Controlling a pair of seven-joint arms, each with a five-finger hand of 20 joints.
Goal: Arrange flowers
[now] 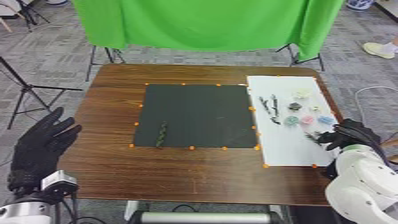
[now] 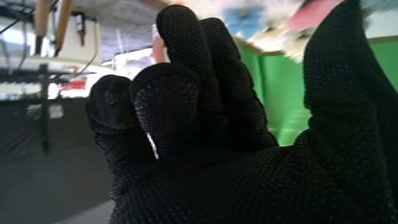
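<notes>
In the head view, the right hand (image 1: 355, 132) is at the white sheet's right edge, beside a small dark green sprig (image 1: 314, 137); whether they touch I cannot tell. My left hand (image 1: 44, 140) stays off the table's left side, fingers relaxed. A green leafy stem (image 1: 162, 134) lies on the dark mat (image 1: 200, 112). On the white sheet (image 1: 289, 152) are two dark twigs (image 1: 274, 107), a cream flower (image 1: 302, 94), a dark rosette (image 1: 295, 106), a teal flower (image 1: 291, 120), a pink flower (image 1: 306, 119) and a blue flower (image 1: 325, 120). The right wrist view has the right hand (image 2: 213, 175) partly closed, thumb apart from the fingers.
The brown table (image 1: 107, 170) carries the mat and sheet, both edged with small orange markers. A green cloth (image 1: 209, 25) hangs behind the table's far edge. A black tripod (image 1: 31, 87) stands to the left.
</notes>
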